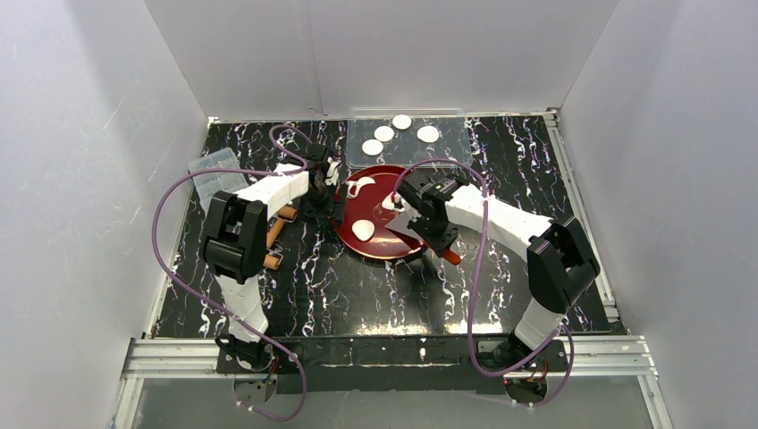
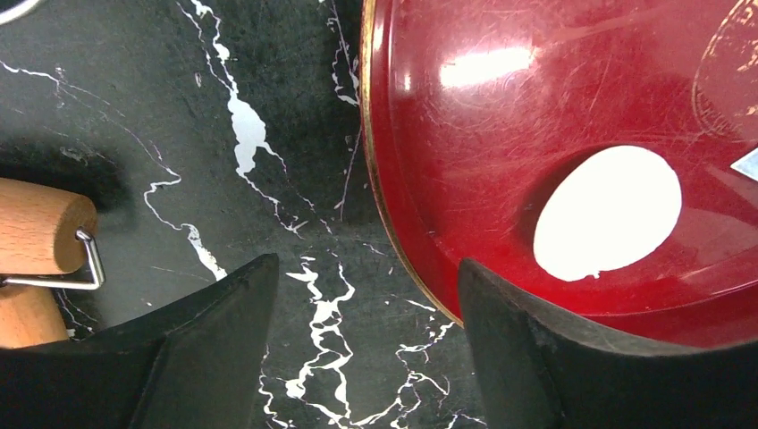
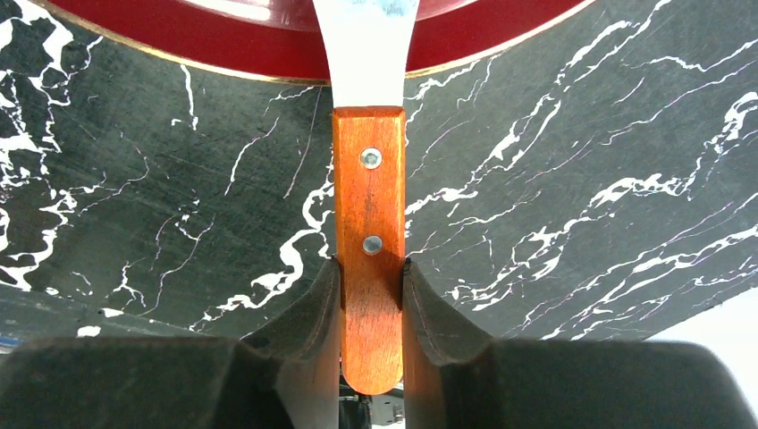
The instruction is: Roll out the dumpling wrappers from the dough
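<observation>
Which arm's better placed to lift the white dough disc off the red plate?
Right. The right gripper is shut on the wooden-handled metal spatula, blade over the rim of the red round plate holding the white round dough disc. The left gripper is open and empty beside the plate.

Four dumpling wrappers (image 1: 402,121), two clear trays (image 1: 447,150), one red plate (image 1: 357,207), two pieces of dough (image 1: 363,230) (a lump, a ragged scrap), one rolling pin (image 2: 40,234), one scraper (image 3: 368,232).

Even bright overhead light, soft shadows, white glare on red plate (image 2: 487,67) upper centre; near fingers (image 2: 206,357) blurred, dough (image 2: 608,213) blown out
</observation>
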### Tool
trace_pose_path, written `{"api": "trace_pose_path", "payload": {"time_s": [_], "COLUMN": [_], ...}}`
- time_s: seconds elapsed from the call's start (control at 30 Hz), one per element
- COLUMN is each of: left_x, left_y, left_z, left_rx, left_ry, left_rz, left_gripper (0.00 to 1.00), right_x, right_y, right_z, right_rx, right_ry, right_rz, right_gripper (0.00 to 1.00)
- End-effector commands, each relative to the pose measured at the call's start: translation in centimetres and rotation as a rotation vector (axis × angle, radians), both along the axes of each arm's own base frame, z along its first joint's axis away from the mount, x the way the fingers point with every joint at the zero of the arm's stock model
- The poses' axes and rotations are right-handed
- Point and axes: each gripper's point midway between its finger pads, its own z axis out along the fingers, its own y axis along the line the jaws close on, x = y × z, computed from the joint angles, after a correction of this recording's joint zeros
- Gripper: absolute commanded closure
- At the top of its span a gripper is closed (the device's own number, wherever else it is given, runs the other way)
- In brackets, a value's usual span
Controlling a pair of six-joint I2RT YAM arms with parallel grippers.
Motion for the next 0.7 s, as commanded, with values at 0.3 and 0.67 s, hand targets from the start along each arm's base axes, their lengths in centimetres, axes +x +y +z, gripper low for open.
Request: {"api": "trace_pose_path", "payload": {"time_s": [0.3, 0.67], "left_x": [-0.4, -0.8], "left_y": [-0.2, -0.1], "left_z": [-0.4, -0.7], "left_rx": [-0.026, -0.016], "left_ry": [0.015, 0.03], "left_rz": [0.039, 0.05], "left_gripper": [0.57, 0.8], "right_x": [1.6, 1.5], "right_y": [1.4, 2.0], "right_z": [0.0, -0.4], "right_rx": [0.01, 0.037], "right_ry": [-0.077, -0.073], "right_rz": [0.068, 0.085], "right_gripper": [0.99, 0.99]}}
